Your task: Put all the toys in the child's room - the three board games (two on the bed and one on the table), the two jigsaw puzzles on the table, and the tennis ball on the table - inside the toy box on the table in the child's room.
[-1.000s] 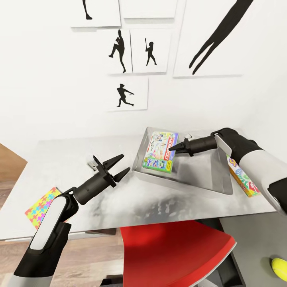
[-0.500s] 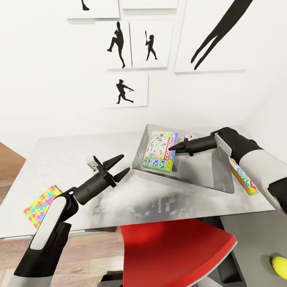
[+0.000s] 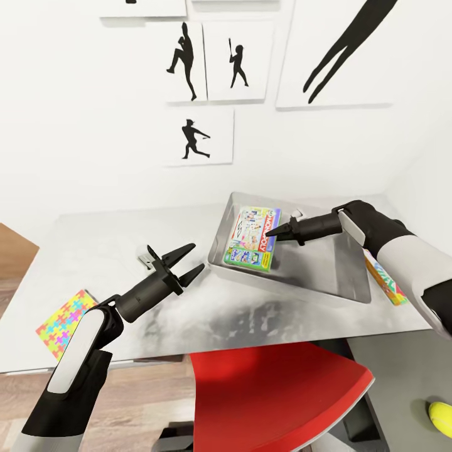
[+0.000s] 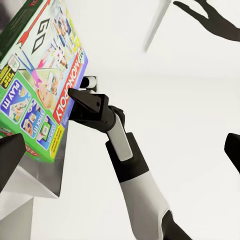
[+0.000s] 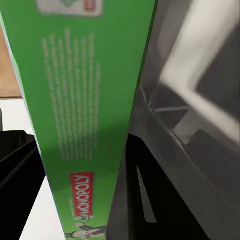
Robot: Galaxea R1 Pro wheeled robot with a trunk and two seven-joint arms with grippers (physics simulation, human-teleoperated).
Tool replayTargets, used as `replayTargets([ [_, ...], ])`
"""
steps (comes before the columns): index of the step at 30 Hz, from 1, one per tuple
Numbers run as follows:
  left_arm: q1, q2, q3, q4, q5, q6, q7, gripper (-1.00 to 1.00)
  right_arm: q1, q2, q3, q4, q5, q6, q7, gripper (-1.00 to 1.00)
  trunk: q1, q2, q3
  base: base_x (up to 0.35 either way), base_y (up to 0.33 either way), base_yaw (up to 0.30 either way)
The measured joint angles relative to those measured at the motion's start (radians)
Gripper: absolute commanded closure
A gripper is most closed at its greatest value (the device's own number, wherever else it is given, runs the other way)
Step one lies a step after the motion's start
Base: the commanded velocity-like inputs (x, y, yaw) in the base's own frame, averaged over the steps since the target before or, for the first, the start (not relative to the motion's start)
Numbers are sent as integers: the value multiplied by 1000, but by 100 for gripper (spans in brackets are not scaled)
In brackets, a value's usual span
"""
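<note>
**Game box held over the tub, not yet let go**

The right gripper (image 3: 271, 233) is clamped on the edge of the green-edged board game (image 3: 253, 239), which sits tilted inside the toy box (image 3: 326, 290) near its left wall. From the right wrist view the green edge (image 5: 90, 115) runs between the dark fingers, though how much of the box's lower end rests on the tub floor is hard to tell. The left gripper (image 3: 188, 260) hovers over the table (image 3: 94, 251) with its fingers spread and nothing between them.

The risk is in the release. If the fingers part while the game leans on the wall, it may stay propped up and take room the other toys need. Pulling back too low could nudge the tub toward the second game (image 3: 384, 282) just beside its right rim. A jigsaw (image 3: 64, 315) lies at the table's near-left corner, well apart, and the ball (image 3: 441, 419) low at right.
</note>
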Motion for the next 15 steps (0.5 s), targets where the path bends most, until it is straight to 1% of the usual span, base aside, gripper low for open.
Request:
replayTargets([
  [15, 0, 0, -1, 0, 0, 0, 0, -100, -2, 0, -1, 0, -1, 0, 0, 100, 0, 0, -3, 0, 0, 0],
])
